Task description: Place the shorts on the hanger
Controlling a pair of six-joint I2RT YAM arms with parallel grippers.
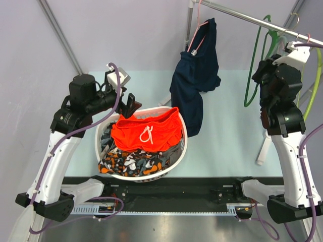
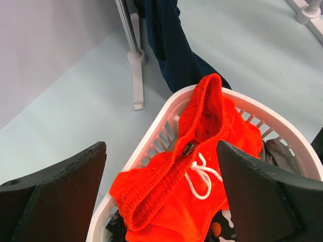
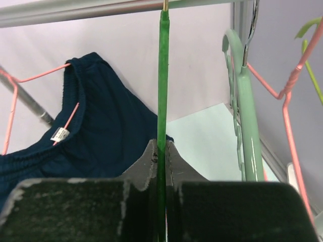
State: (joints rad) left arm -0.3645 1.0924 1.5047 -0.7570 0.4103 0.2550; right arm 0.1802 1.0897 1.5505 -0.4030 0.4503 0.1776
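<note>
One white laundry basket point(image 1: 143, 177) sits mid-frame on the pale blue table point(image 1: 222, 146). Inside, the orange-red shorts point(image 1: 146, 132) lie on top with the white drawstring showing, over a patterned orange-black-white cloth point(image 1: 132, 162). Left hand point(image 2: 161, 146) is spread wide above the basket's left rim, holding nothing. At upper right, right hand point(image 3: 161, 151) is clamped tight on the dark green hanger point(image 3: 162, 75), which hangs from the silver rail point(image 1: 242, 17). Navy garment point(image 1: 194, 80) hangs from the same rail, upper centre. Lilac wall point(image 1: 126, 35) behind.

Lower hanger point(image 3: 162, 75) hidden behind right tool point(image 3: 162, 147); shorts point(image 2: 166, 201) cut off by left wrist view's bottom edge.
</note>
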